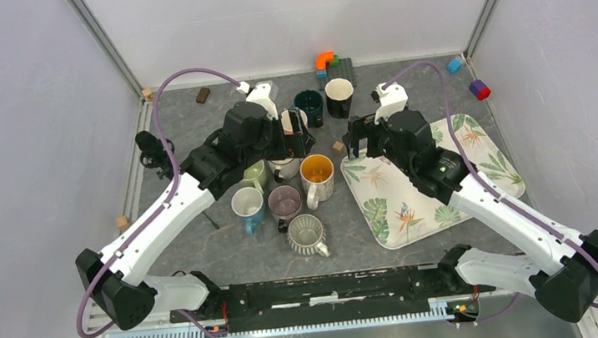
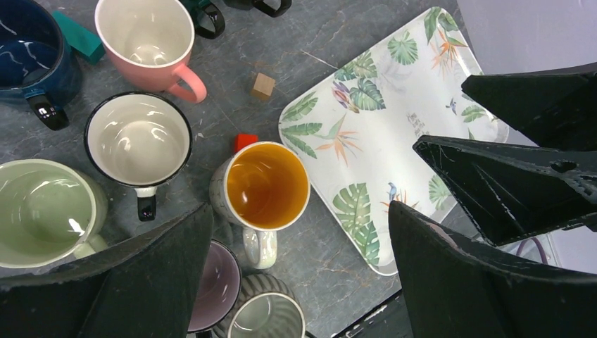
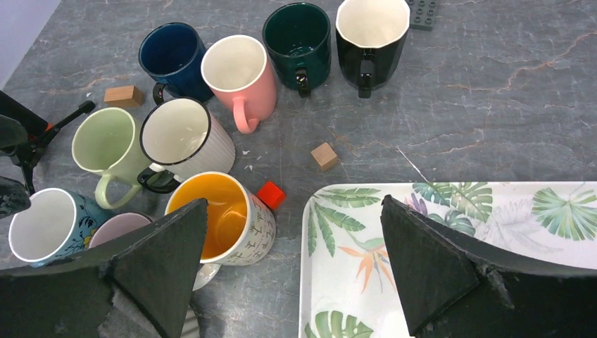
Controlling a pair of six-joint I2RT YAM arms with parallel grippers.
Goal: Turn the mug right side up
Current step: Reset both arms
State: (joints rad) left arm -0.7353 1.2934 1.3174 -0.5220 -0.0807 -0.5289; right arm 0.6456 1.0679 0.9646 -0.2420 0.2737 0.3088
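both arms reach in from the near edge toward the middle. left arm [image 1: 173, 203] angles up and right, left claw [image 1: 296, 133] pointing more sideways than down, jaws spread wide, gripping nothing. right arm [image 1: 482, 192] angles up and left, right claw [image 1: 353, 141] also gaping wide, close beside its partner, not touching.

I saw a dark grey marbled tabletop [image 1: 237, 247] boxed in by plain pale walls [image 1: 14, 123] and aluminium corner posts [image 1: 102, 39].
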